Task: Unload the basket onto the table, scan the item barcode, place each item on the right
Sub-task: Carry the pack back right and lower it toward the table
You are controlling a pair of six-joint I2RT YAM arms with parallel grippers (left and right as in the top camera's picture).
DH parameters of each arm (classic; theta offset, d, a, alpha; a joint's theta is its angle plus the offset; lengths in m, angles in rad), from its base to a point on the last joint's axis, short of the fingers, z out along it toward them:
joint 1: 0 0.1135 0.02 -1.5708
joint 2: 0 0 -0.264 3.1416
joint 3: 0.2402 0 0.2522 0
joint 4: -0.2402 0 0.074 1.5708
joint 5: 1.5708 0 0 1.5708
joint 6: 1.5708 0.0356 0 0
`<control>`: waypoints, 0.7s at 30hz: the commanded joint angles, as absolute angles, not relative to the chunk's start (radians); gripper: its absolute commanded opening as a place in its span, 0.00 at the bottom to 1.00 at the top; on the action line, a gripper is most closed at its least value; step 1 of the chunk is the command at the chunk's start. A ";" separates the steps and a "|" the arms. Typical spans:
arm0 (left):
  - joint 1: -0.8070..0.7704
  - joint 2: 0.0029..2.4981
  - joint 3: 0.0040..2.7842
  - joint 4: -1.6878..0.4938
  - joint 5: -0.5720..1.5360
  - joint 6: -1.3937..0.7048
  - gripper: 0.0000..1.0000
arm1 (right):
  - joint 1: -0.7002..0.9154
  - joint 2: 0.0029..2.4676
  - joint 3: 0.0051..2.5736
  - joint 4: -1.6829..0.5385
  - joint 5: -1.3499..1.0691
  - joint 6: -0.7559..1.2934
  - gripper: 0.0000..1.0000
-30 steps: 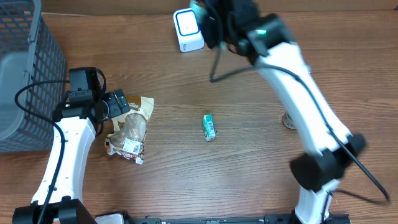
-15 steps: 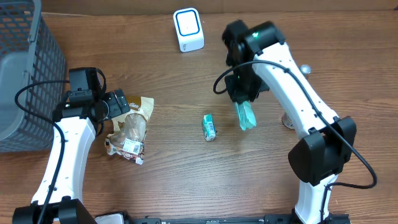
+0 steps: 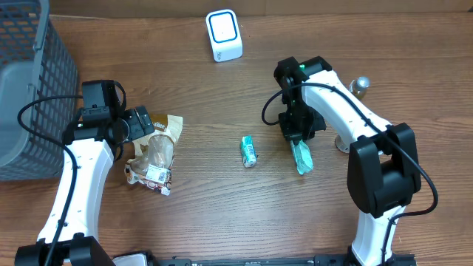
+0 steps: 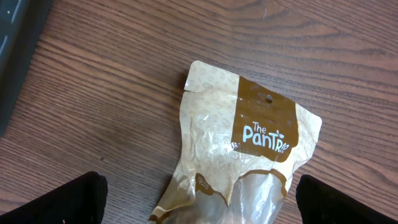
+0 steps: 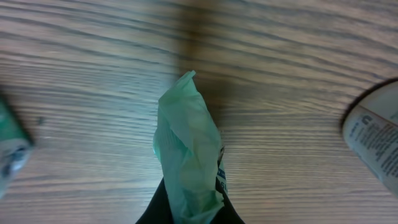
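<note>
Though apart, small green pack (image 3: 249,151) near pouch (image 3: 300,155).

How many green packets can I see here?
2. A small green packet lies mid-table; a larger pale green packet hangs pinched in the right gripper, beside it. The basket at the left edge could hide more.

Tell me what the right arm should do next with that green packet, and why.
Probably lower a little and open the right gripper to lay the green packet on the table: a second ago it was up by the white scanner, and now it hangs pinched over bare wood, clear of the small green box.
</note>
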State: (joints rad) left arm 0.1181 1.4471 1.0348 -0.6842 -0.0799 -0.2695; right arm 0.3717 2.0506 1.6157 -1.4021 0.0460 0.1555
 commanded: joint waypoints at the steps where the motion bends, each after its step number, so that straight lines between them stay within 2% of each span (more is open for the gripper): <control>1: 0.118 1.451 1.055 -0.683 -0.086 -0.262 1.00 | 0.353 2.043 1.606 -1.385 0.071 0.160 0.16; 9: 0.118 1.451 1.055 -0.683 -0.085 -0.262 0.99 | 0.339 2.043 1.605 -1.342 0.070 0.161 0.19; 10: 0.118 1.451 1.055 -0.683 -0.085 -0.262 1.00 | 0.339 2.043 1.605 -1.339 0.070 0.160 0.23; 14: 0.118 1.451 1.055 -0.683 -0.085 -0.262 1.00 | 0.339 2.043 1.605 -1.325 0.071 0.161 0.83; 20: 0.118 1.451 1.055 -0.683 -0.085 -0.262 1.00 | 0.339 2.043 1.604 -1.285 0.071 0.173 0.99; 21: 0.118 1.451 1.055 -0.683 -0.085 -0.262 0.99 | 0.339 2.043 1.604 -1.272 0.071 0.189 1.00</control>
State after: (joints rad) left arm 0.1181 1.4471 1.0348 -0.6842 -0.0799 -0.2691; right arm 0.3420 2.0506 1.6104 -1.2915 0.0601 0.1619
